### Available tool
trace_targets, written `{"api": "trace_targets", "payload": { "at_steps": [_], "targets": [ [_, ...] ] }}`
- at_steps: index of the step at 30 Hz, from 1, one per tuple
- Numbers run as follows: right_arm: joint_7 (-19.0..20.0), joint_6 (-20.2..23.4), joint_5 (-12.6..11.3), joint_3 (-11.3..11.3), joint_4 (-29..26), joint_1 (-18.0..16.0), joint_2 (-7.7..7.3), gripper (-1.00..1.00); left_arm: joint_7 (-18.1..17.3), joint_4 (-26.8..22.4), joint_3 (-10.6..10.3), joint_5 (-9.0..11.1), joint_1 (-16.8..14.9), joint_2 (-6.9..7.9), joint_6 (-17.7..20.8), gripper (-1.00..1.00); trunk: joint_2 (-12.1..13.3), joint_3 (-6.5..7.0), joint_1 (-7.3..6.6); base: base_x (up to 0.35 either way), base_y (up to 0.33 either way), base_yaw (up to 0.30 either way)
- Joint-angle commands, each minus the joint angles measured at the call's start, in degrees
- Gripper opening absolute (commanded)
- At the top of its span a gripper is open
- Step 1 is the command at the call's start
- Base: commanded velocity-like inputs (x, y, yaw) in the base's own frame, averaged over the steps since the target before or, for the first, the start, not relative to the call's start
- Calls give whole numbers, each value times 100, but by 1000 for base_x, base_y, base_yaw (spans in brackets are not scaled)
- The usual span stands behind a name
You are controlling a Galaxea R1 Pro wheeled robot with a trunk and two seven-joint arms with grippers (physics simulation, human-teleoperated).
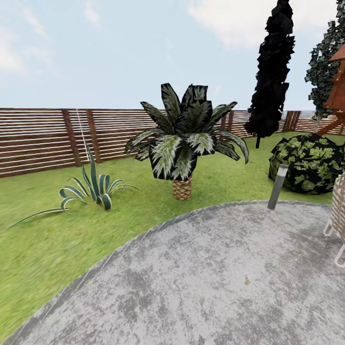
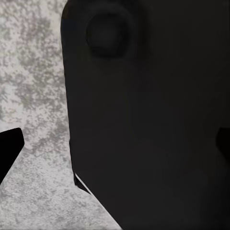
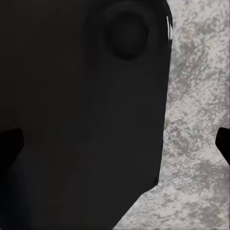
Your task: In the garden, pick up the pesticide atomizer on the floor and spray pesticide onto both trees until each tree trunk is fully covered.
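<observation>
The pesticide atomizer is out of view. In the head view I face the garden's lawn (image 1: 57, 239) and grey paving (image 1: 215, 278). Dark angular foliage of a tall tree (image 1: 322, 60) rises at the far right, with a thin stretch of its pale trunk (image 1: 316, 122) below. My left gripper (image 2: 115, 148) is open, its dark fingertips (image 2: 9, 151) at the picture's edges, with a dark part of my own body and grey paving behind. My right gripper (image 3: 115, 143) is open too, fingertips (image 3: 223, 143) wide apart over the same paving, holding nothing.
A short palm (image 1: 182, 143) stands just beyond the paving's edge, a spiky striped plant (image 1: 93, 189) left of it. A grey bollard lamp (image 1: 278, 187), a round bush (image 1: 309, 163), a black conifer (image 1: 273, 72) and a wicker chair (image 1: 338, 215) are at the right. A slatted fence (image 1: 48, 139) rings the lawn.
</observation>
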Motion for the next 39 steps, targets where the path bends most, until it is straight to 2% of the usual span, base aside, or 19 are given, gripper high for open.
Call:
{"api": "trace_targets", "payload": {
  "at_steps": [1,5,9,11,22,33,34,37,39],
  "targets": [
    [-17,-1,1,8,-33,-33,33,100,34,-33,3,24,17,-7,-10,100,0,0,0,0,0,0],
    [-9,-1,1,8,-106,-106,69,100,36,-50,10,30,17,-8,-11,100,0,0,0,0,0,0],
    [-7,-13,8,5,-181,-225,171,100,49,-109,41,54,14,-4,-24,100,0,0,0,0,0,0],
    [-12,-73,9,-6,-214,-270,173,100,57,-172,37,53,-18,43,-27,100,0,0,0,0,0,0],
    [-19,-426,1,-43,-571,-297,-100,100,94,-529,43,32,-283,349,-25,100,0,0,0,0,0,0],
    [-20,-780,-19,-91,-927,-314,-137,100,101,-888,70,55,-647,433,-311,100,0,0,0,0,0,0],
    [-15,-1560,-52,-238,-3412,-315,-139,100,94,-1993,125,84,-1432,436,-756,100,0,0,0,0,0,0],
    [12,-1598,-87,-579,-3436,-316,-137,100,43,-1975,204,104,-1431,432,-911,100,0,0,0,0,0,0],
    [3,-1601,-95,-705,-3446,-317,-135,100,38,-1924,231,119,-1423,417,-1325,100,0,0,0,0,0,-2]
  ]
}}
